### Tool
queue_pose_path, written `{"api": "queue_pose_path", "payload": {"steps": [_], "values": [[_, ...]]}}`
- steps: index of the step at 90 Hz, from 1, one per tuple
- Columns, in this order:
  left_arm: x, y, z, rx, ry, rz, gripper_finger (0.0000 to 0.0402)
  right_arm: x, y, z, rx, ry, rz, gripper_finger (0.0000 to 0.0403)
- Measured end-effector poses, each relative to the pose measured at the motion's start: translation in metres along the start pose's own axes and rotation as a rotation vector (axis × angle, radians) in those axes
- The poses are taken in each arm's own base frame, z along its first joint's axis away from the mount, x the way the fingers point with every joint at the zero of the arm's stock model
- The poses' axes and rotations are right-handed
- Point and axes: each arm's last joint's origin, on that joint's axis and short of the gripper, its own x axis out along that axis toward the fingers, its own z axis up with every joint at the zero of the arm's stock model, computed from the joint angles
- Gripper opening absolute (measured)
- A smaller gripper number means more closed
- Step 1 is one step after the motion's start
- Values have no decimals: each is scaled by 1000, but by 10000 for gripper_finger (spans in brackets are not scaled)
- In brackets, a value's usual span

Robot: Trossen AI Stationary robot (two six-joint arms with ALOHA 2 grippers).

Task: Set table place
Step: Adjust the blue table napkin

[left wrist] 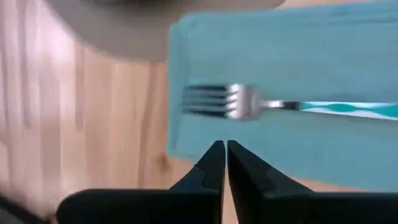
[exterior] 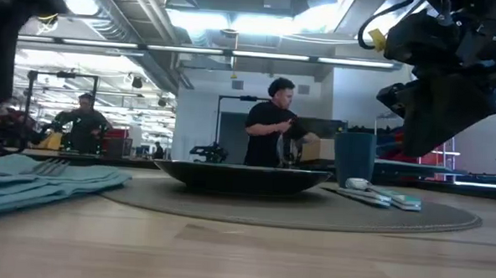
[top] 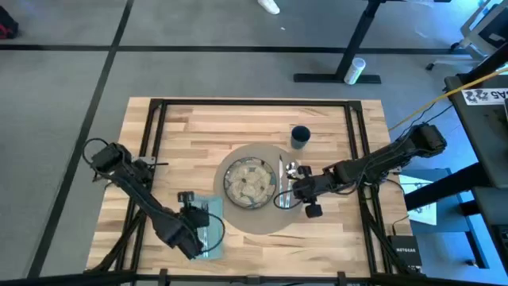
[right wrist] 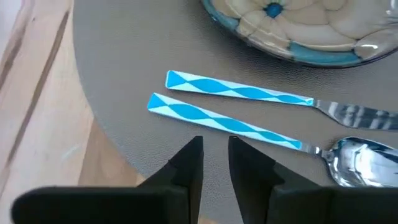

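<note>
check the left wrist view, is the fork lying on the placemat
No, the fork lies on the teal napkin, beside the placemat.

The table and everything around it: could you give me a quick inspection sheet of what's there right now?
Surface: wooden table, black frame.
Job's things: plate on round placemat; knife and spoon on the mat beside the plate; fork on teal napkin; dark cup on the bare wood, off the mat.
Clutter: black box at the table's front right corner.
Grippers: left gripper shut, above the napkin's edge; right gripper slightly open, empty, above the cutlery handles.
Cables: yellow cable right of the table.
Surroundings: people behind the table.
</note>
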Motion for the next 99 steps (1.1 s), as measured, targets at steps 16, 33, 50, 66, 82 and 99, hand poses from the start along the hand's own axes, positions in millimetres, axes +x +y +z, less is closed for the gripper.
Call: {"api": "queue_pose_path", "payload": {"steps": [16, 33, 50, 66, 82, 99], "values": [[17, 0, -2, -116, -22, -8, 0, 0, 0, 0, 0, -3, -7, 62], [44, 2, -2, -190, -39, -48, 0, 0, -1, 0, 0, -5, -17, 62], [62, 9, -9, -259, -17, -19, 0, 0, 0, 0, 0, -4, -13, 62], [68, 13, -15, -298, -8, 14, 0, 0, 0, 0, 0, -3, -9, 62], [68, 13, -15, -305, -10, 15, 0, 0, 0, 0, -1, -3, -9, 62], [61, 18, -15, -320, -23, -4, 0, 0, 0, 0, -1, -3, -8, 62]]}}
